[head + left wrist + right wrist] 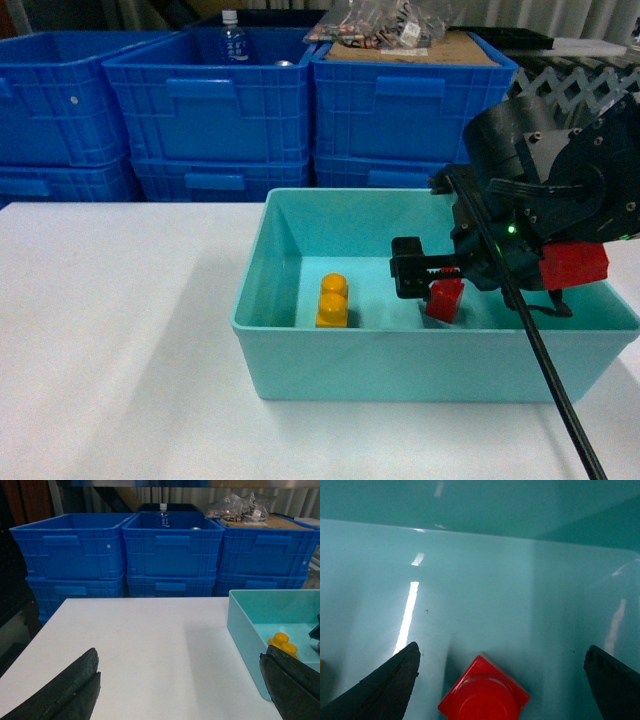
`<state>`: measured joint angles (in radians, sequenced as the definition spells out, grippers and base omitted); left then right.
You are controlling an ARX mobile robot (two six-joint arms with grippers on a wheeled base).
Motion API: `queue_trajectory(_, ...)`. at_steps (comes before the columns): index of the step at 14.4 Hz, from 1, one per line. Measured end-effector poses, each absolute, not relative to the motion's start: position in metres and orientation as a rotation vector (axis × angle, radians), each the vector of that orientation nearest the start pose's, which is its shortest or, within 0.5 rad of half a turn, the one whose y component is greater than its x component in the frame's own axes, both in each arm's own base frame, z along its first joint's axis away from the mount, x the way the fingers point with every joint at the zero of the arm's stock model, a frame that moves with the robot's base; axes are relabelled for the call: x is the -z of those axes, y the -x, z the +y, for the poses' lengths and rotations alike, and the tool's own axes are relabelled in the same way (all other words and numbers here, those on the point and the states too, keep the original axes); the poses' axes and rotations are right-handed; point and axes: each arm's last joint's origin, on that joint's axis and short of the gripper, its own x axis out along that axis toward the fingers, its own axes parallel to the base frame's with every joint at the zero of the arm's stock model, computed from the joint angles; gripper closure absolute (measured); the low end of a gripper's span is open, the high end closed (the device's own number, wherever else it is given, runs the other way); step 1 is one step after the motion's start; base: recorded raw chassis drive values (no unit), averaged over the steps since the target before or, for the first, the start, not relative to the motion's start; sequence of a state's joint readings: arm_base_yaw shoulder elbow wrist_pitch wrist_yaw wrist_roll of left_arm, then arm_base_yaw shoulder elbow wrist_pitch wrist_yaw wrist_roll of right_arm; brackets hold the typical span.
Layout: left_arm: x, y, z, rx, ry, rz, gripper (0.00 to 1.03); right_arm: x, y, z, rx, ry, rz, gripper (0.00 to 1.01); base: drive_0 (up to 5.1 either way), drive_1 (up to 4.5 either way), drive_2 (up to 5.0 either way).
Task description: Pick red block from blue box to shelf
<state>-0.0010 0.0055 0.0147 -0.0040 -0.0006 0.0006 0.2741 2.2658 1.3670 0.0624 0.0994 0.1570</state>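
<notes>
The red block [445, 298] lies on the floor of the blue box [300, 215], right of centre. My right gripper [438, 276] reaches down into the box just above it. In the right wrist view the block [484, 696] sits stud up, turned corner-on. It lies between the wide-apart fingers of the open right gripper [502, 649], nearer the left one [385, 687], and touches neither. My left gripper [179, 655] is open over the white table, with the box [242, 620] at its right. The shelf is out of view.
An orange-yellow two-stud brick [332, 300] lies in the box left of the red block. Bright blue ribbed crates [210, 110] are stacked behind the white table [110, 330]; one holds a bottle [232, 35], another carries cardboard and bagged items [400, 35].
</notes>
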Motion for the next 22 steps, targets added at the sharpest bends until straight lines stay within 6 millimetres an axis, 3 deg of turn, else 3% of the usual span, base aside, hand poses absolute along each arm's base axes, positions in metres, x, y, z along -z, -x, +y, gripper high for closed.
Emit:
queue_trajectory(1,-0.168,-0.097,0.000,0.000,-0.001,-0.006,0.05,-0.073,-0.443,0.121,-0.091,0.005,0.839,0.07,0.0,0.00,0.0)
queue_trajectory(7,-0.168,-0.097,0.000,0.000,-0.001,-0.005,0.05,-0.063,-0.447,0.124,-0.084,0.004,0.859,0.69,0.0,0.00,0.0)
queue_trajectory(10,-0.168,-0.097,0.000,0.000,-0.001,-0.005,0.05,-0.073,-0.435,0.123,-0.102,-0.015,0.780,0.72,0.0,0.00,0.0)
queue_trajectory(12,-0.168,-0.097,0.000,0.000,-0.001,-0.005,0.05,-0.113,-0.411,0.116,-0.123,-0.037,0.649,0.72,0.0,0.00,0.0)
queue_trajectory(14,-0.168,-0.097,0.000,0.000,-0.001,-0.005,0.05,-0.177,-0.366,0.105,-0.136,-0.064,0.394,0.72,0.0,0.00,0.0)
queue_trajectory(15,-0.168,-0.097,0.000,0.000,-0.001,-0.005,0.05,-0.201,-0.325,0.096,-0.107,-0.065,0.263,0.72,0.0,0.00,0.0)
queue_trajectory(16,-0.168,-0.097,0.000,0.000,-0.001,-0.005,0.05,-0.208,-0.281,0.090,-0.069,-0.053,0.204,0.72,0.0,0.00,0.0)
queue_trajectory(17,-0.168,-0.097,0.000,0.000,-0.001,-0.005,0.05,-0.203,-0.236,0.090,-0.044,-0.018,0.138,0.72,0.0,0.00,0.0)
queue_trajectory(18,-0.168,-0.097,0.000,0.001,-0.001,-0.005,0.05,-0.191,-0.204,0.085,-0.055,0.014,0.102,0.72,0.0,0.00,0.0)
queue_trajectory(21,-0.168,-0.097,0.000,0.000,-0.001,-0.005,0.05,-0.176,-0.167,0.035,0.004,-0.003,0.012,0.72,0.0,0.00,0.0)
queue_trajectory(22,-0.168,-0.097,0.000,0.000,-0.001,-0.005,0.05,-0.174,-0.162,0.029,0.005,-0.003,0.014,0.72,0.0,0.00,0.0)
